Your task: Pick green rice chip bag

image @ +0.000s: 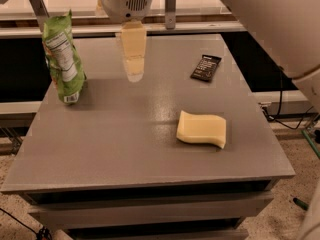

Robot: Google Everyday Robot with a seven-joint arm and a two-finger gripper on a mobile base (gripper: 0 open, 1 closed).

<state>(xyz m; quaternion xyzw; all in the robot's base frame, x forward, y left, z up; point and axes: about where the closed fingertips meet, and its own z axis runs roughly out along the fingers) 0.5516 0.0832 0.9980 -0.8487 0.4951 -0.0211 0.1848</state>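
The green rice chip bag (63,59) stands upright at the table's back left, its white nutrition panel facing me. My gripper (133,69) hangs over the back middle of the table, to the right of the bag and apart from it, its pale fingers pointing down well above the surface. The white wrist housing sits above it at the top of the view. Nothing shows in the gripper.
A small black packet (206,67) lies at the back right. A flat yellow sponge (202,130) lies at the front right. The grey table (115,149) has drawers below. My large white arm fills the upper right. A rail runs behind the table.
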